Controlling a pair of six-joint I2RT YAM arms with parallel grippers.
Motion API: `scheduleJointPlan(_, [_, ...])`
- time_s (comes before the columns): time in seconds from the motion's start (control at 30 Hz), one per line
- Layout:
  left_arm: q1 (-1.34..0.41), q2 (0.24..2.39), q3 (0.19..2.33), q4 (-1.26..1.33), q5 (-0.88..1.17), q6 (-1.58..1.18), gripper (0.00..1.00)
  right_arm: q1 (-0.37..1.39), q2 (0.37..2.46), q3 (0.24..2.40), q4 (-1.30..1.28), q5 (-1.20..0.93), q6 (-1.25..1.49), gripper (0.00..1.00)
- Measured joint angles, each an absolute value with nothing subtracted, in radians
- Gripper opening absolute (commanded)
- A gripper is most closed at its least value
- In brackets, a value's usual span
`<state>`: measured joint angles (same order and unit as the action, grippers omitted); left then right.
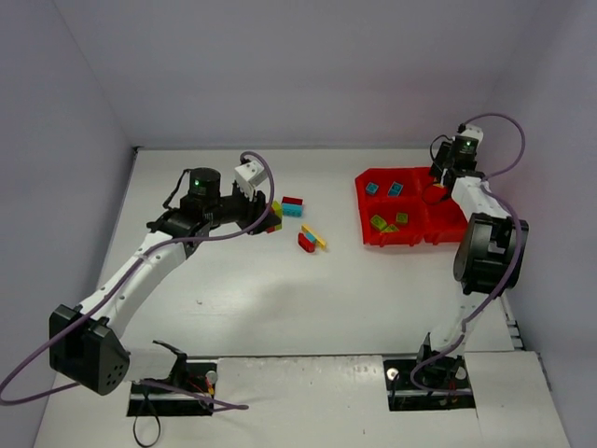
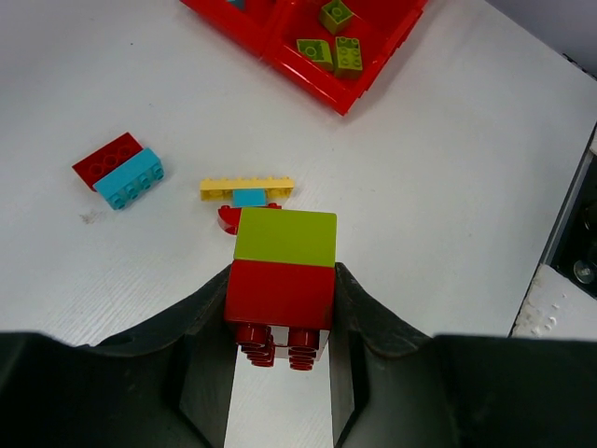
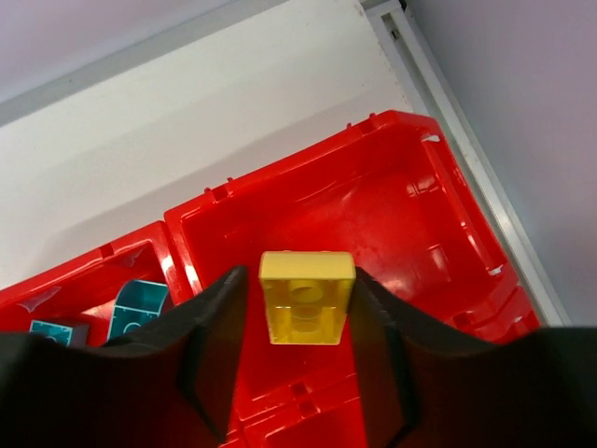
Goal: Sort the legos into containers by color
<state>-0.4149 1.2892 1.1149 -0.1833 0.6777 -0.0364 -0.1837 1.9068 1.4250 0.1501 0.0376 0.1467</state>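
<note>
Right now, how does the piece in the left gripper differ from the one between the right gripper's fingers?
The left gripper is shut on a red-and-lime stack of two joined bricks; the right gripper has a single yellow brick between its fingers. The stack hangs over bare white table, short of the red tray; the yellow brick hangs over an empty tray compartment. Both are Lego pieces.

The left arm [image 1: 140, 271] is stretched from the lower left of the top view toward the centre, and its left gripper [image 2: 280, 299] is clamped on a red-and-green brick stack [image 2: 284, 241]. The right arm [image 1: 490, 247] is folded upward along the right edge. The right gripper [image 3: 300, 280] is angled downward with a yellow brick [image 3: 306, 303] framed between its fingers — whether it is gripped cannot be told.
</note>
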Motion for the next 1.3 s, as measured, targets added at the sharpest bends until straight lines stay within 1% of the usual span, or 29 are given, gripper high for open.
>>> scheduleJointPlan(0.03, [-0.415, 1.288, 1.114, -0.183, 0.686, -0.036, 0.10, -0.184, 1.914, 1.429, 0.148, 0.036, 0.146, 0.48])
scheduleJointPlan(0.1, [-0.415, 1.286, 1.114, -0.181, 0.704, -0.036, 0.10, -0.184, 1.926, 1.433, 0.137, 0.028, 0.147, 0.51])
scheduleJointPlan(0.23, [-0.415, 1.284, 1.114, -0.175, 0.741, -0.036, 0.10, -0.184, 1.927, 1.435, 0.123, -0.007, 0.149, 0.54])
scheduleJointPlan(0.4, [-0.415, 1.282, 1.097, -0.159, 0.785, -0.036, 0.10, -0.184, 1.896, 1.424, 0.107, -0.082, 0.146, 0.55])
scheduleJointPlan(0.53, [-0.415, 1.281, 1.093, -0.154, 0.817, -0.036, 0.10, -0.183, 1.776, 1.356, 0.104, -0.178, 0.143, 0.54])
scheduleJointPlan(0.67, [-0.415, 1.280, 1.087, -0.147, 0.850, -0.036, 0.10, -0.159, 1.596, 1.256, 0.126, -0.382, 0.138, 0.54])
scheduleJointPlan(0.73, [-0.415, 1.280, 1.085, -0.146, 0.872, -0.036, 0.10, -0.112, 1.526, 1.225, 0.138, -0.488, 0.132, 0.55])
scheduleJointPlan(0.83, [-0.415, 1.280, 1.084, -0.143, 0.905, -0.036, 0.10, 0.014, 1.454, 1.186, 0.179, -0.663, 0.107, 0.55])
scheduleJointPlan(1.0, [-0.415, 1.280, 1.084, -0.142, 0.961, -0.025, 0.10, 0.210, 1.422, 1.132, 0.225, -0.918, 0.052, 0.55])
scheduleJointPlan(1.13, [-0.415, 1.281, 1.084, -0.151, 0.998, 0.003, 0.10, 0.288, 1.422, 1.128, 0.232, -1.043, -0.002, 0.55])
scheduleJointPlan(1.3, [-0.415, 1.283, 1.085, -0.188, 1.035, 0.041, 0.10, 0.363, 1.422, 1.128, 0.234, -1.137, -0.059, 0.54])
